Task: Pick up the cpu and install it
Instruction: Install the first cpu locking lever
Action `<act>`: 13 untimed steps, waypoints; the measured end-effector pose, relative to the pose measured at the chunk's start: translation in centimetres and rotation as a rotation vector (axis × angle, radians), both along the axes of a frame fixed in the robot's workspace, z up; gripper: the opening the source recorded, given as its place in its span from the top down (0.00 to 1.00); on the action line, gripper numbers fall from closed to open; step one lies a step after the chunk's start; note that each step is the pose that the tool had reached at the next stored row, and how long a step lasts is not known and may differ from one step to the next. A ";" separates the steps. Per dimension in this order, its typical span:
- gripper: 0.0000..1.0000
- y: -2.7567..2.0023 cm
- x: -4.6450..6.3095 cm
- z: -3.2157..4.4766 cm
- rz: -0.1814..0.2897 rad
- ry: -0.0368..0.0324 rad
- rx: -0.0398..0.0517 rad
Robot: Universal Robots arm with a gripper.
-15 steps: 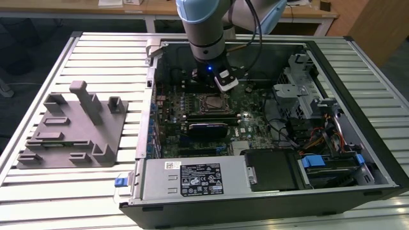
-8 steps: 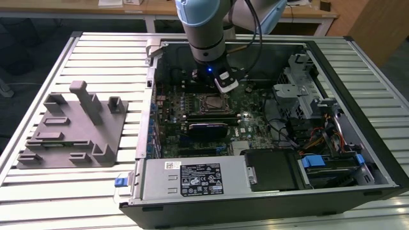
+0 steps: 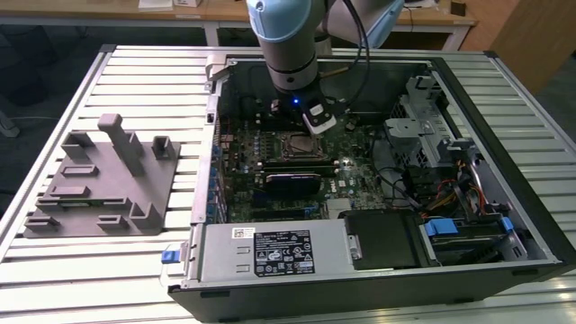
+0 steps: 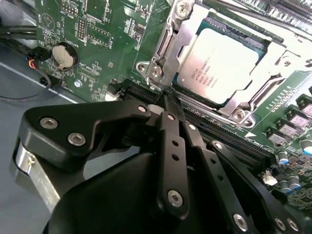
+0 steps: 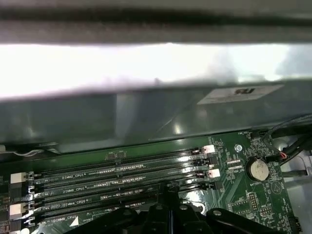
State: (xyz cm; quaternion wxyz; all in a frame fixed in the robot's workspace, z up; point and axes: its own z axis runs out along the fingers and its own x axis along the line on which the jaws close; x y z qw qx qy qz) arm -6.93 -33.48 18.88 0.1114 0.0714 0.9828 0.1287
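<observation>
In the second wrist view the cpu [image 4: 218,62] is lying flat in the metal-rimmed socket [image 4: 161,58] on the green motherboard [image 4: 105,46], its pale top facing up. The hand [image 4: 167,97] is hanging just off the socket's rim, its black fingers [image 4: 171,141] pressed together and gripping nothing, the chip sitting at about one o'clock from the fingertips. In the exterior view the hand [image 3: 317,128] is hovering inside the open computer case [image 3: 486,162], with the grey tray [image 3: 99,185] resting on the slatted worktop [image 3: 81,270] at nine o'clock.
</observation>
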 end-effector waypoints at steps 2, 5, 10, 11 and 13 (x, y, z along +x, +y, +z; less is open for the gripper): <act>0.89 -0.16 0.0 -0.02 0.000 -0.0001 0.0072; 0.89 -0.20 0.1 0.03 0.000 0.0000 0.0101; 0.89 -0.20 0.1 0.93 0.000 0.0000 0.0101; 0.89 -0.20 0.1 1.09 0.000 0.0000 0.0101; 0.89 -0.20 0.1 1.37 0.000 0.0000 0.0101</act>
